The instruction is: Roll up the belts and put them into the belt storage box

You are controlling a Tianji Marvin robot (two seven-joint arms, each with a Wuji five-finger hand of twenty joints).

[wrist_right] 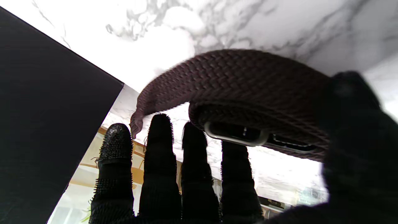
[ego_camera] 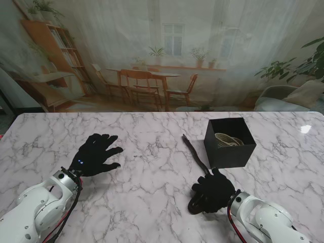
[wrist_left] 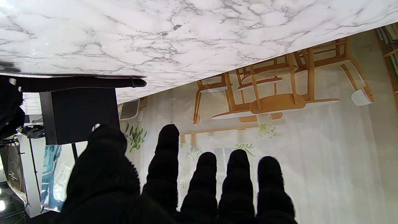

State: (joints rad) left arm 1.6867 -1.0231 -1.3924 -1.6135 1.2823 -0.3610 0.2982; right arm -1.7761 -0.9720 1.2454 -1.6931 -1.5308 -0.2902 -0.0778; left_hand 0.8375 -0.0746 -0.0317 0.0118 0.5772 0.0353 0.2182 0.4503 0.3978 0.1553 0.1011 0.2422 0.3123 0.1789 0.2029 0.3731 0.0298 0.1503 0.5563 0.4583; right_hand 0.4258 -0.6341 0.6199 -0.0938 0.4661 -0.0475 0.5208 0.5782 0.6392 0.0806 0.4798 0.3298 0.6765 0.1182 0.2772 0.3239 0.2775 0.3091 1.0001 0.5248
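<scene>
In the lower left of the stand's frame the left hand (ego_camera: pixel 97 153) hovered over the marble tabletop (ego_camera: pixel 152 192), its five black-gloved fingers (ego_camera: pixel 108 138) spread wide and holding nothing; the left wrist view showed those fingers (wrist_left: pixel 166 155) fanned apart with the room backdrop behind them.

In the middle right of the frame one dark brown braided belt (ego_camera: pixel 194 151) trailed across the tabletop, its free end pointing toward the centre of the frame and its near part partly wound into a coil under the right hand (ego_camera: pixel 213 191) in the lower right. That hand lay over the coil with its fingers (wrist_right: pixel 160 174) held side by side and nearly straight, thumb at one side against the coil; whether they truly clamped the belt (wrist_right: pixel 236 84) cannot be told. A metal buckle (wrist_right: pixel 236 137) showed inside the coil.

Just right of the belt's strap, in the upper right of the frame, stood one black belt storage box (ego_camera: pixel 229 143), open at the top. One pale rolled belt (ego_camera: pixel 228 140) lay inside it. Two belts were seen in all, and one box.
</scene>
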